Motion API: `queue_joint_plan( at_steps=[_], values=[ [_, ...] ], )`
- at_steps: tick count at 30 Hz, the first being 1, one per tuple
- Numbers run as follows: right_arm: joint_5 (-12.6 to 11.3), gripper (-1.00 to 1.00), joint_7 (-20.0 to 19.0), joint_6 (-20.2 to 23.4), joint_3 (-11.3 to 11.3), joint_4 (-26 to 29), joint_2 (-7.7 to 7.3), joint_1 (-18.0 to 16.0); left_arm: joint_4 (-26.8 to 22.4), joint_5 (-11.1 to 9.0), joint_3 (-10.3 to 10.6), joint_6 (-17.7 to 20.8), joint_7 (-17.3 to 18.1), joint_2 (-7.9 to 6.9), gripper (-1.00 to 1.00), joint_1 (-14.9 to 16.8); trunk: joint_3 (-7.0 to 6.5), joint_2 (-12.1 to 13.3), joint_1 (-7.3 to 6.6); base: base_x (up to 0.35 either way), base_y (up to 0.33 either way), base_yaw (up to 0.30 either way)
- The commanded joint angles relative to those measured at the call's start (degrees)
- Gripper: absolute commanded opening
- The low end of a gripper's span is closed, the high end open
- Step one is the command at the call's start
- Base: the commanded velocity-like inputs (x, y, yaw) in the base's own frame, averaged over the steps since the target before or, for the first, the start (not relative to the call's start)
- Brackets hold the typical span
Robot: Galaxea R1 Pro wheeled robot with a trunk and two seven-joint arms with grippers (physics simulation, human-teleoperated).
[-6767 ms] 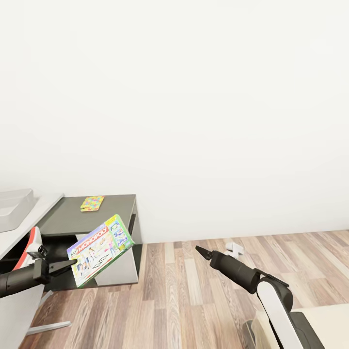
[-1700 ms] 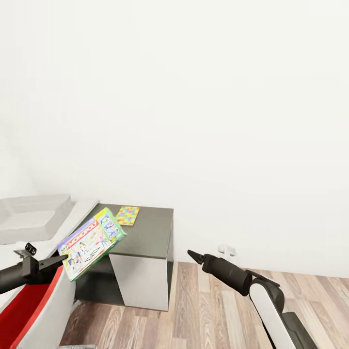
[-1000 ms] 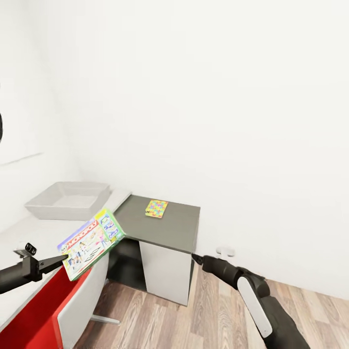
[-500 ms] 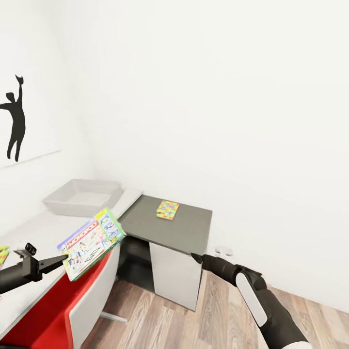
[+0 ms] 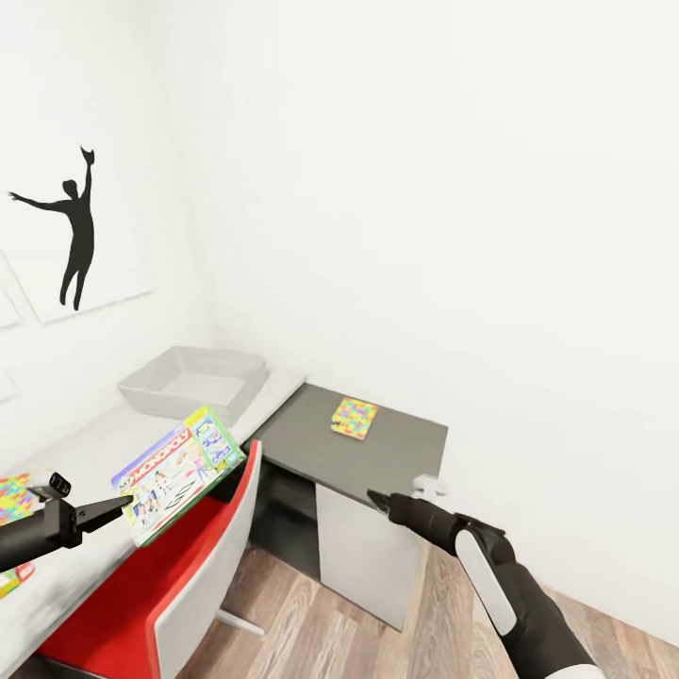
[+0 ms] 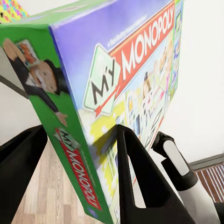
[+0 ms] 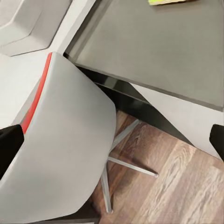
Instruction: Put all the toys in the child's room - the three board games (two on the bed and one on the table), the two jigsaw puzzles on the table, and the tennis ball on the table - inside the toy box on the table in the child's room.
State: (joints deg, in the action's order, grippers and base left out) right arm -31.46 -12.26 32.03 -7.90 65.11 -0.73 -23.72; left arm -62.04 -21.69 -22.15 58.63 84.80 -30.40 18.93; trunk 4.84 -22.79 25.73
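Table (image 5: pixel 104 443), lower left of my head view: toy box (image 5: pixel 193 382) on it, inside looks bare. Cabinet top, centre: one jigsaw puzzle (image 5: pixel 355 418). My left gripper (image 6: pixel 77 179) clamps the Monopoly board game (image 6: pixel 126 88). Right gripper (image 5: pixel 374 497): head view hides its jaws, wrist view shows them spread.

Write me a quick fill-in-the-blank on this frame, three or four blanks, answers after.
1. The left gripper is shut on the ____ board game.
2. The jigsaw puzzle lies flat on the dark ____ cabinet top.
3. The chair beside the table has a ____ seat.
4. The toy box stands against the ____.

Answers: Monopoly; grey; red; wall
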Motion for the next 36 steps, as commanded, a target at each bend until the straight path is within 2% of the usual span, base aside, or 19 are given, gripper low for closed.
queue_joint_plan(
  at_steps=[1, 5, 16, 29, 36],
  values=[
    [-0.09, 1.0, -0.01, 0.16, -0.19, 0.89, -0.05, 0.08, -0.01, -0.11, 0.0, 0.61, 0.18, -0.01, -1.0, 0.05, 0.13, -0.13, 0.05, 0.099, 0.0, 0.035],
    [0.52, 1.0, 0.38, 0.21, -0.72, 4.55, 0.03, 0.46, -0.01, -0.11, 0.0, 0.61, 0.17, -0.01, -1.0, 0.05, 0.13, -0.13, 0.05, 0.031, 0.0, 0.011],
    [0.53, 1.0, 0.51, 0.17, -0.7, 5.29, 0.09, 0.53, -0.01, -0.06, 0.0, 0.61, 0.06, -0.01, -1.0, 0.05, 0.13, -0.13, 0.05, 0.036, 0.0, 0.009],
    [0.61, 1.0, 0.73, 0.39, -0.8, 5.3, 0.2, 0.61, -0.01, -0.11, 0.16, 0.52, 0.02, 0.05, -1.0, 0.05, 0.13, -0.13, 0.05, 0.066, -0.014, 0.261],
    [0.61, 1.0, 0.57, 0.61, -0.87, 7.4, 0.11, 0.69, -0.01, -0.11, 0.18, 0.52, 0.02, 0.03, -1.0, 0.05, 0.13, -0.13, 0.05, 0.057, -0.055, 0.067]
  ],
)
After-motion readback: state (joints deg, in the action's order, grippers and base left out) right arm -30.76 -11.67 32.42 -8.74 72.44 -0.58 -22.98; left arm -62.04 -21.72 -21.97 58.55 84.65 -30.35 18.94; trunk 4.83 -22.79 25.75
